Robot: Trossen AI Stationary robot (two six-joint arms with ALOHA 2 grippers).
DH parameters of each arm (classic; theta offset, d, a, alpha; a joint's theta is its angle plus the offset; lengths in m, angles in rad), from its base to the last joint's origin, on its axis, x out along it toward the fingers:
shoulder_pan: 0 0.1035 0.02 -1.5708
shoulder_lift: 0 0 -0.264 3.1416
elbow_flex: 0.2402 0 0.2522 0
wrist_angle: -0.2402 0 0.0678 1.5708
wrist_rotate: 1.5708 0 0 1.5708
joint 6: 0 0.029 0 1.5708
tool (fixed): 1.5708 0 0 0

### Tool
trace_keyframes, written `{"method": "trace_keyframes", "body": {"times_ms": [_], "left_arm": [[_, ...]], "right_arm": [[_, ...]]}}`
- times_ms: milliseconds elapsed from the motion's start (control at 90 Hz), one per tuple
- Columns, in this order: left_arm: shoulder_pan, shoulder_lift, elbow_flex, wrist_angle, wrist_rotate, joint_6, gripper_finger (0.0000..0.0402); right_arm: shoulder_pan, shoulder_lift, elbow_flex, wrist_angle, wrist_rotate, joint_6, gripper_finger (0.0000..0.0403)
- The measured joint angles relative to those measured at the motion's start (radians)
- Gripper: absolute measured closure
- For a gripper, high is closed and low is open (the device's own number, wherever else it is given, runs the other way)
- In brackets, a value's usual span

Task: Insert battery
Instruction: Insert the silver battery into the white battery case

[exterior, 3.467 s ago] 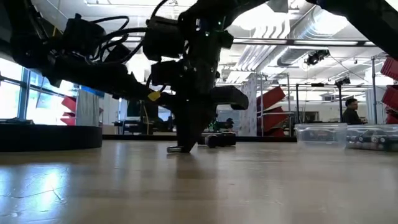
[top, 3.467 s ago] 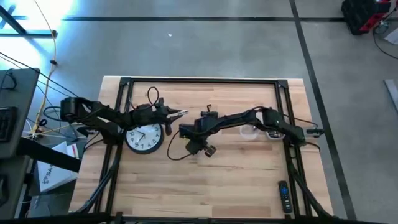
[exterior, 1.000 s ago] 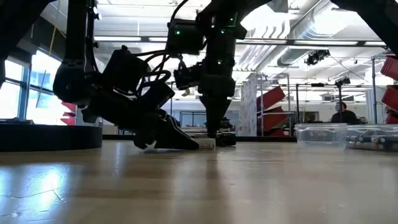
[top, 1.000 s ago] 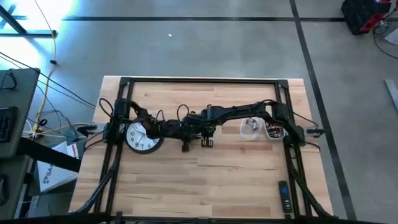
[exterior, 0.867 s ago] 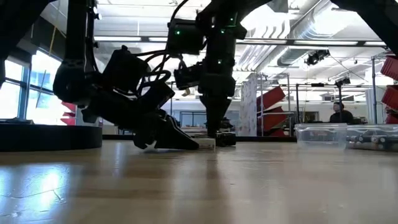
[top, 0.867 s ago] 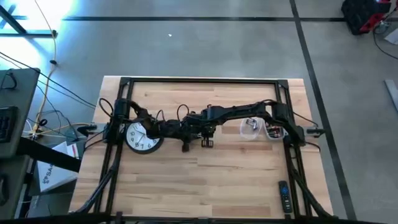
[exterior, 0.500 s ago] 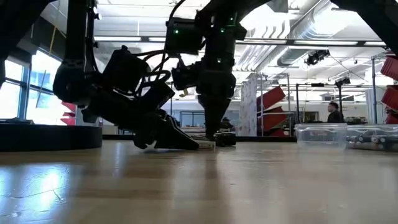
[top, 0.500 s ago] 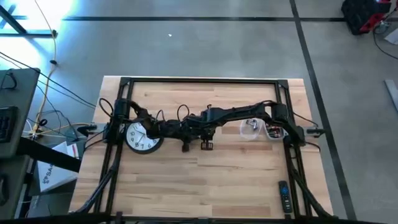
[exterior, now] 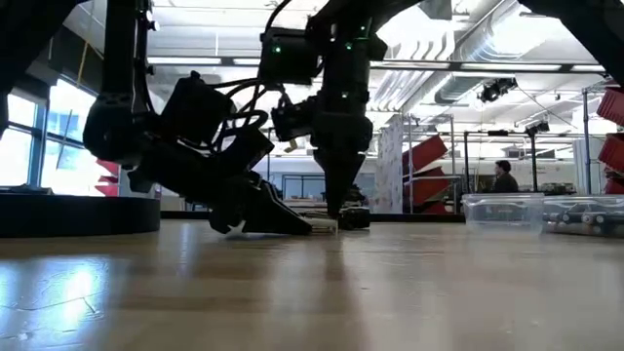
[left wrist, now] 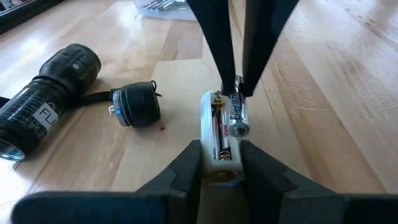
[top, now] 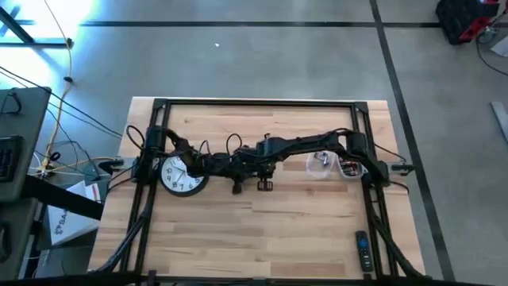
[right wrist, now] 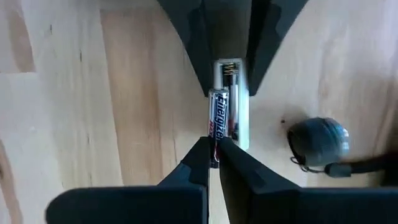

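Left gripper [left wrist: 219, 163] clamps holder [left wrist: 219, 140]; right gripper [right wrist: 214, 163] pinches battery [right wrist: 219, 119] (over holder).

Robotics lab, exposed ducts [exterior: 458, 73], taped concrete floor [top: 262, 56]

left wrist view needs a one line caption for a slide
Left gripper clamps a white battery holder on the table while the right gripper lowers a battery into it, flashlight alongside.

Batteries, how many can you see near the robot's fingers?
2. One battery is pinched by the right gripper beside the white battery holder; another battery already lies inside it. More may be hidden.
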Motion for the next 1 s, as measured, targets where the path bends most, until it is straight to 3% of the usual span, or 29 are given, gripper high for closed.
{"method": "trace_keyframes", "body": {"times_ms": [1000], "left_arm": [[0.0,0.0,0.0,0.0,0.0,0.0,0.033]], "right_arm": [[0.009,0.0,-0.019,0.025,0.038,-0.045,0.0402]]}}
